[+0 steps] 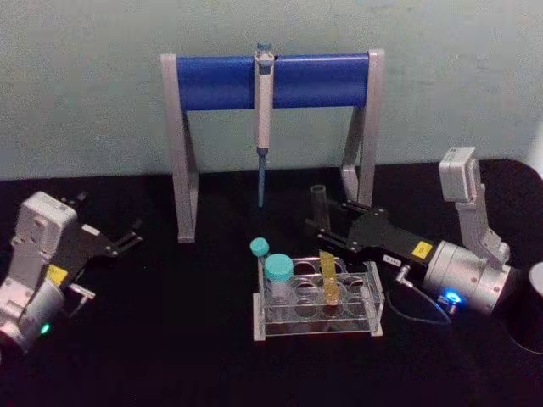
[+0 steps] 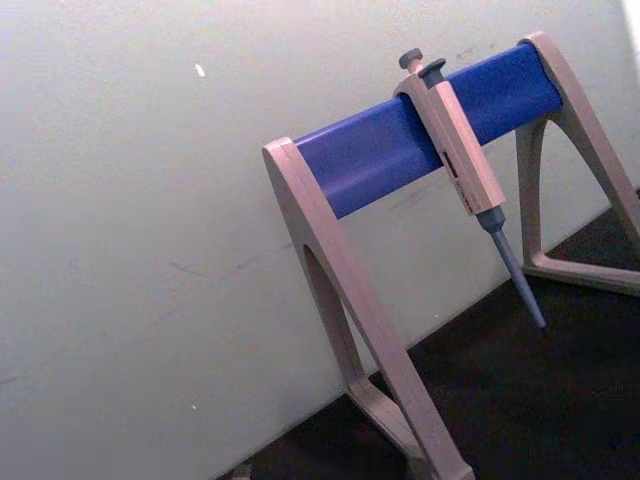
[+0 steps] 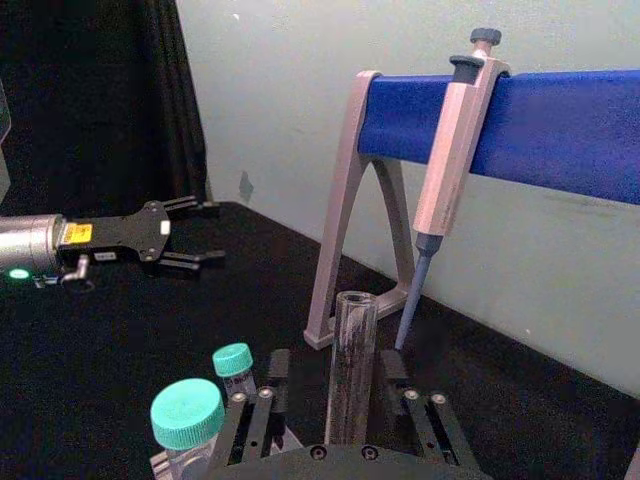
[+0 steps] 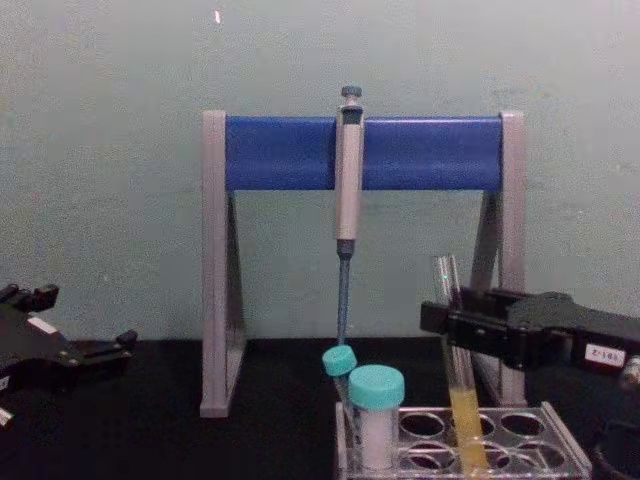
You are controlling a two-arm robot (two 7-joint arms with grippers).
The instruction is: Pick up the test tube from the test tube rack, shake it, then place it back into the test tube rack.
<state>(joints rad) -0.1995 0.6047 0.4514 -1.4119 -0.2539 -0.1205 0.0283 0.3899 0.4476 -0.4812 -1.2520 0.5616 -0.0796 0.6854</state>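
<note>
**A:** The fingers (image 3: 392, 368) of the right gripper (image 1: 326, 222) stand apart, we'd say, one on each side of the test tube (image 4: 458, 375).

**B:** We agree. In the right wrist view one finger sits close against the glass. A dark gap shows between the glass and the other finger, so we don't read them as clamped on it.

**A:** And where do we put the tube?

**B:** Just right of centre in the head view. Its yellow lower part is down in a hole of the test tube rack (image 1: 316, 331), though we cannot tell which hole. In the chest view it is at lower right and leans, with its open mouth further left than its foot.

**A:** We see the fingers crossing it above the rack and above the liquid, with the clear upper end rising past them.

**B:** Yes. The two teal-capped tubes (image 1: 278, 270) stand at the rack's left end.

**A:** The left gripper (image 1: 131, 237)?

**B:** At the left of the head view, low over the black table (image 1: 170, 356) and well apart from the rack. Its fingers are spread and hold nothing.

**A:** At upper centre we see the pipette (image 1: 264, 102) hanging from the blue bar of its stand (image 1: 216, 82).
</note>
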